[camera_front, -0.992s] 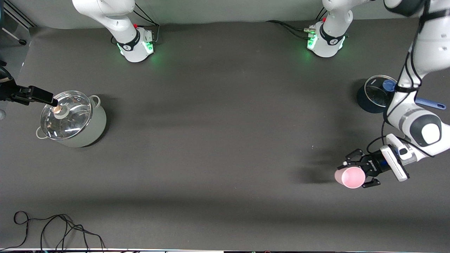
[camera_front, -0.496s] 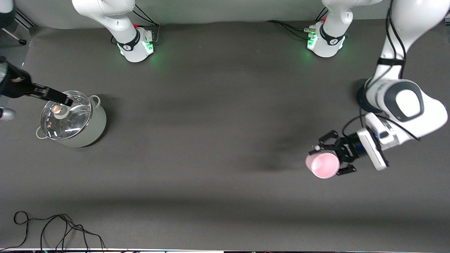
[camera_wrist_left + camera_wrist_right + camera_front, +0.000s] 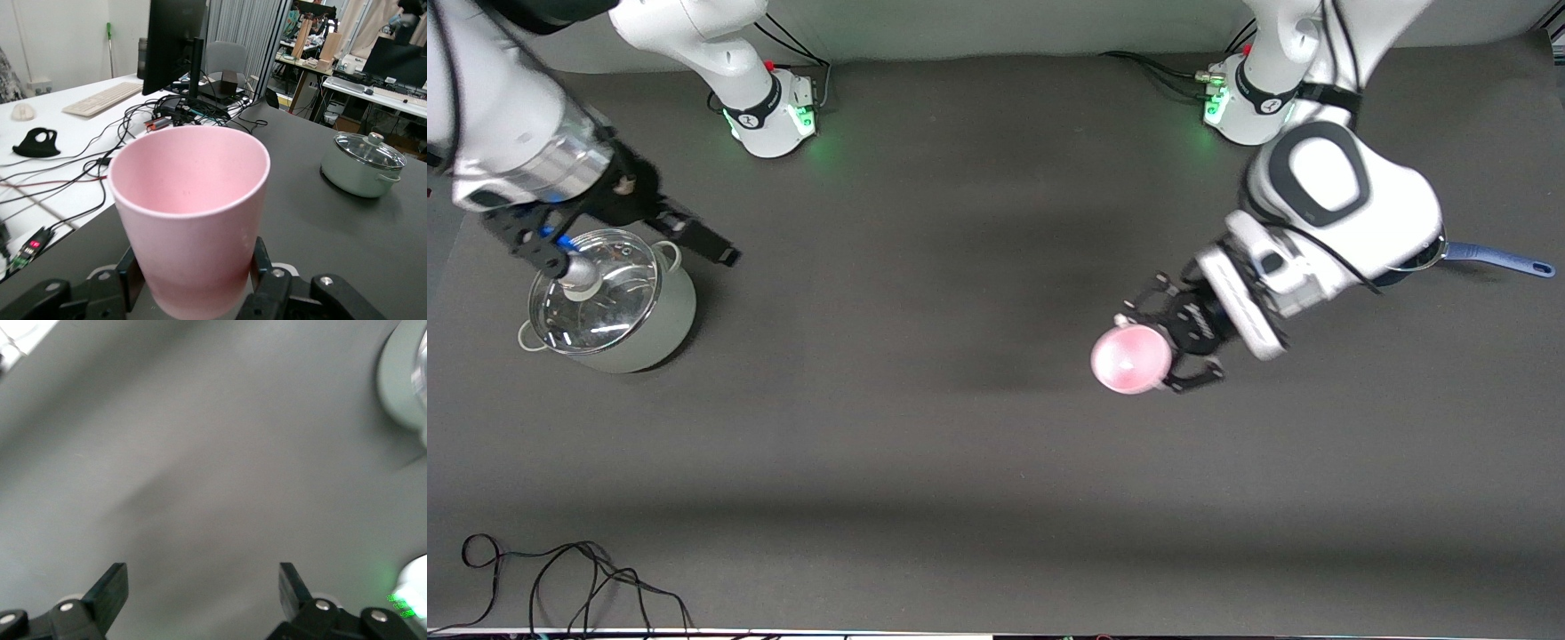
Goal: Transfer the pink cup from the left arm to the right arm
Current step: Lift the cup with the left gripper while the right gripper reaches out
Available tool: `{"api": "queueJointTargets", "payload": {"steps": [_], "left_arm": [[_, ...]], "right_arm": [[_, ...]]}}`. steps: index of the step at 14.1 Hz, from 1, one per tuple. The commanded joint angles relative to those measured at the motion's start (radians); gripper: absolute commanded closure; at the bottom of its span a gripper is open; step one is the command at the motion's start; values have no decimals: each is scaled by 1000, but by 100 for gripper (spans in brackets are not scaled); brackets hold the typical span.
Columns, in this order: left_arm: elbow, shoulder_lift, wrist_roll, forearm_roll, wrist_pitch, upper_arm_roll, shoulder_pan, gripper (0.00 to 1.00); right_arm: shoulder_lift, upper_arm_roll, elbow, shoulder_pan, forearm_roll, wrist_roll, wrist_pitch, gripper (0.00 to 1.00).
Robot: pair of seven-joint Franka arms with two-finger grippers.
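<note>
The pink cup (image 3: 1131, 358) hangs upright in the air over the dark table, toward the left arm's end, with its open mouth up. My left gripper (image 3: 1151, 352) is shut on its lower wall, one claw finger on each side. In the left wrist view the pink cup (image 3: 193, 220) fills the middle, and the left gripper (image 3: 197, 280) clamps its base. My right gripper (image 3: 618, 236) hovers open over the lidded pot at the right arm's end. In the right wrist view the right gripper (image 3: 201, 580) holds nothing, with only bare table between its flat fingers.
A pale green pot (image 3: 618, 307) with a glass lid (image 3: 596, 289) stands toward the right arm's end; the pot (image 3: 363, 167) also shows in the left wrist view. A blue pan handle (image 3: 1498, 260) sticks out under the left arm. A black cable (image 3: 560, 578) lies at the front edge.
The left arm has carried the pink cup from its end of the table toward the middle. The right arm has swung in over the pot, with its gripper still open.
</note>
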Motion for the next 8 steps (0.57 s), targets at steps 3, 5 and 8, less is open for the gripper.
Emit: {"api": "queueJointTargets", "payload": {"steps": [3,5,8], "left_arm": [[-35,-69,48,-22,178,20,-181,61],[-25,-66,47,-23,258,19,-243,61],[-6,-54,41,-30,336,17,-306,61]], "right_arm": [[87,-11,144,114,35,260,21,0],[125,-11,199,156,35,367,27,0],[151,-11,236,222,41,538,92,0]]}}
